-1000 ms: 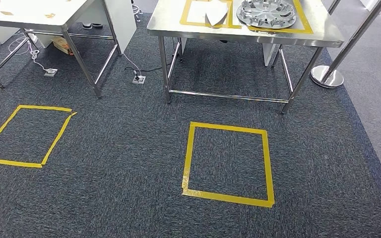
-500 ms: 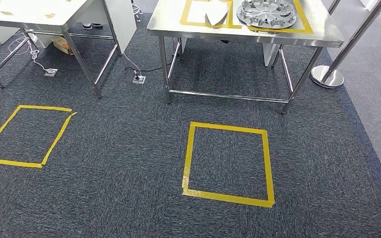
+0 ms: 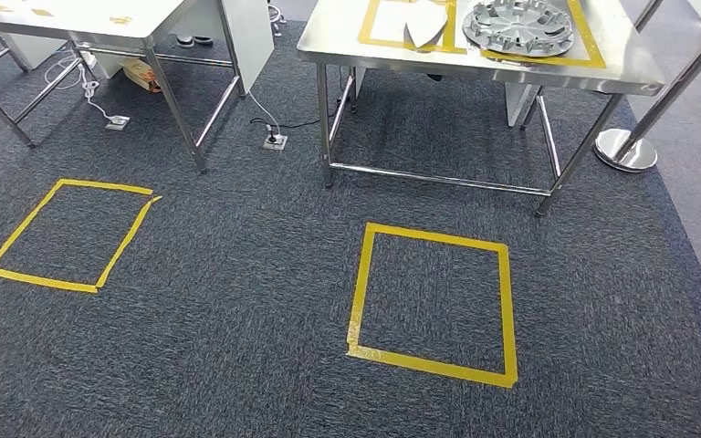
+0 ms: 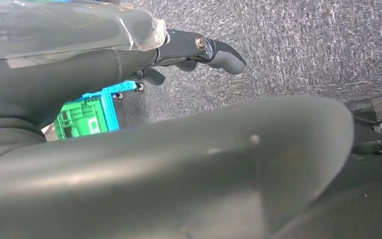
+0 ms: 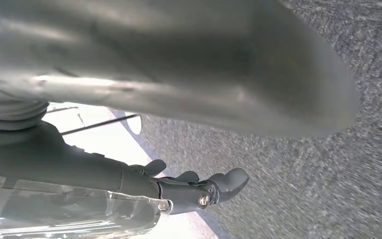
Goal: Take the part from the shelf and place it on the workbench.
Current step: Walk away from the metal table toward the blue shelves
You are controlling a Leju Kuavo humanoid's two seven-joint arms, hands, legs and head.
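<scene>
Part [image 3: 518,26], a round metal disc, lies on the steel workbench [image 3: 329,41], upper right; camera drifted sideways, robot likely walking. Left hand [image 4: 199,50] and right hand [image 5: 199,191] hang empty, fingers loose.

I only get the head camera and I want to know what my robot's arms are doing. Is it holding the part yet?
Observer: No. In the left wrist view, the left robot hand holds nothing and hangs above the grey carpet.
Operator: What about the other one?
Observer: The right robot hand holds nothing either, and its fingers are loosely stretched out.
Operator: Is anything colourful near it?
Observer: Yes, a green and blue crate sits on the floor beyond the left robot hand.
</scene>
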